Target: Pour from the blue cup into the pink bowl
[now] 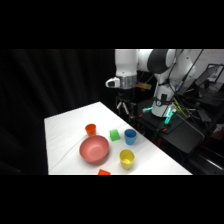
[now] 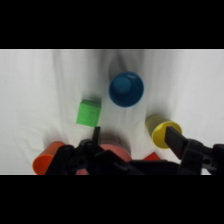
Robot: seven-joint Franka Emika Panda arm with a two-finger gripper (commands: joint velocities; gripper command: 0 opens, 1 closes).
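Note:
The blue cup stands upright on the white table, right of the green block. The pink bowl sits nearer the front, left of the cup and apart from it. My gripper hangs open and empty well above the table's far edge, behind the cup. From the wrist camera the blue cup lies beyond my open gripper, and I look down into its mouth; its contents do not show. The pink bowl is mostly hidden behind the black linkage.
An orange cup stands behind the bowl, a green block between it and the blue cup, and a yellow cup right of the bowl. A small red-orange object lies at the front edge. Dark equipment stands beyond the table's right side.

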